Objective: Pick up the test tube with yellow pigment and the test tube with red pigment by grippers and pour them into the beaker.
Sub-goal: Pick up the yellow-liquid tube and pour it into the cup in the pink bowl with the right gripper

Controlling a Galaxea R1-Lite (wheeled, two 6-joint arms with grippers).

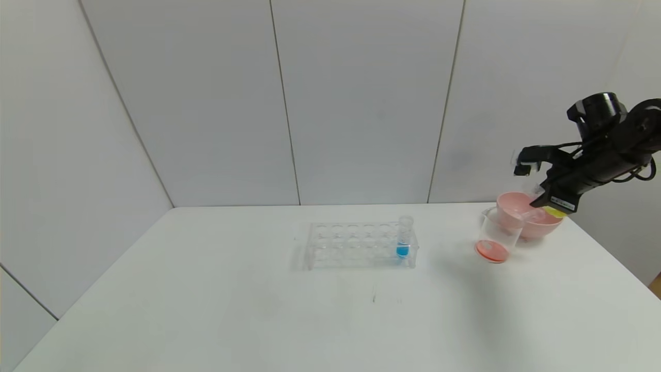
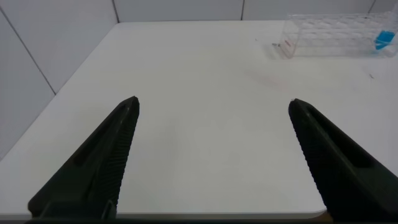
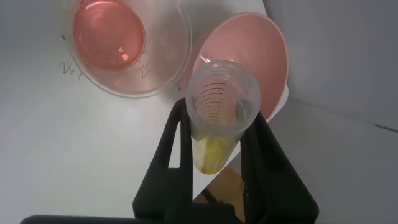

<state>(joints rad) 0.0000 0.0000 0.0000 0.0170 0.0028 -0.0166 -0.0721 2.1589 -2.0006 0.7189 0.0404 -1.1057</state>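
Yellow liquid pools at the round base of the short clear test tube (image 3: 219, 118) your right gripper (image 3: 217, 158) holds; its black fingers (image 3: 177, 155) pinch the tube from both sides. In the right wrist view you look straight down the tube's open mouth, with fine graduation marks on its wall. In the head view the same tube is mostly hidden by the right gripper (image 1: 542, 194), only a yellow patch showing; it hangs tilted above the pink bowl (image 1: 537, 225) at the table's (image 1: 206, 310) far right.

The small clear beaker (image 1: 497, 235) stands just beside the bowl, on its near left, with a thin layer of red-orange liquid on its bottom. The wrist view shows that layer from above (image 3: 109, 31).

The head view shows the clear plastic rack (image 1: 359, 245) at mid-table, with a blue-liquid tube (image 1: 404, 237) upright at its right end. The left wrist view shows your left gripper (image 2: 211, 162) well above table height, fingers spread wide and holding nothing.
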